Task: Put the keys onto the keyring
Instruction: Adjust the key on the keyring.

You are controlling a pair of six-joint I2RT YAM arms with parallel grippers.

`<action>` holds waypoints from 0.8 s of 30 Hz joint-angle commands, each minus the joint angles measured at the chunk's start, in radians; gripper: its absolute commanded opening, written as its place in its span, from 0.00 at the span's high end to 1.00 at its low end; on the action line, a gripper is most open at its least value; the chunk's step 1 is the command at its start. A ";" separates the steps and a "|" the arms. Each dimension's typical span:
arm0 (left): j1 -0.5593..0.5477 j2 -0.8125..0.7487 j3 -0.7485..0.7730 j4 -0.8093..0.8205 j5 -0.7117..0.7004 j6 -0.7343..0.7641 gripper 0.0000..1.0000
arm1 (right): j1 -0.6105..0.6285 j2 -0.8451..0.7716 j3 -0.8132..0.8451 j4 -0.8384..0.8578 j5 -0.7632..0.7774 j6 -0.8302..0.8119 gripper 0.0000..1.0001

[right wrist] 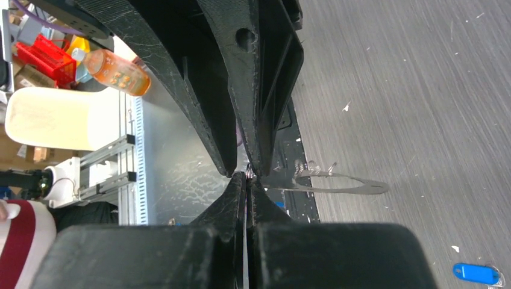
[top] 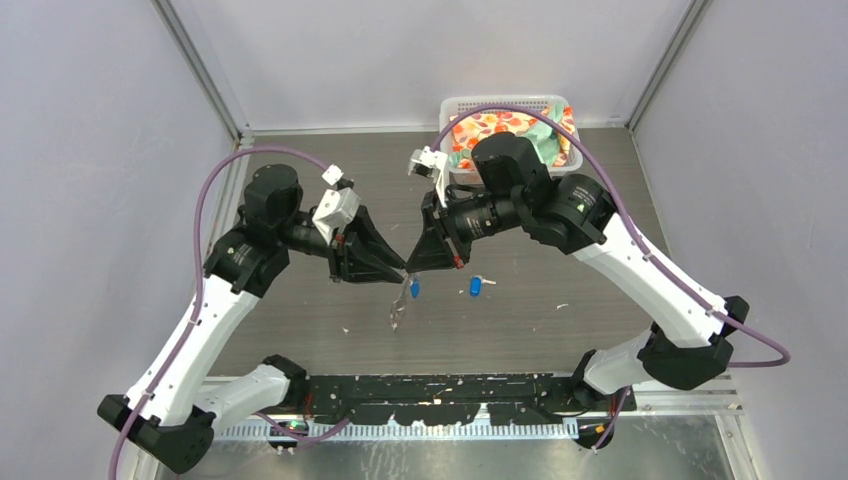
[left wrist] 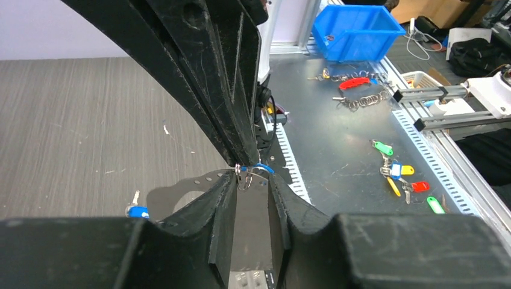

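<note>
Holds thin silvery-grey wire keyring (top: 398, 308) clamped by its rim in closed right end effector (right wrist: 247, 180), hanging free for threading; meets one blue-headed silver key (top: 414, 288) at left end effector (left wrist: 251, 179) (clamped or slack: cannot tell); leaves second blue-headed key (top: 475, 286) lying nearby on dark table (top: 600, 330).

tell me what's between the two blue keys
Only bare tabletop, seen in the top view, separates the key beside the keyring from the loose key; the keyring hangs clear of that stretch.

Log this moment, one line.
right claw shut on keyring | left claw tip-to-tip, grip unclear | one key by keyring | other key on table
</note>
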 commanded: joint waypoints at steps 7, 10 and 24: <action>-0.014 0.018 0.059 -0.096 0.050 0.112 0.89 | 0.002 0.052 0.151 -0.124 -0.051 -0.035 0.99; -0.026 0.032 0.076 -0.096 0.048 0.106 0.87 | 0.004 0.069 0.174 -0.146 -0.049 -0.038 0.99; -0.030 0.040 0.099 -0.131 0.063 0.111 0.81 | 0.010 0.098 0.225 -0.203 -0.047 -0.060 0.99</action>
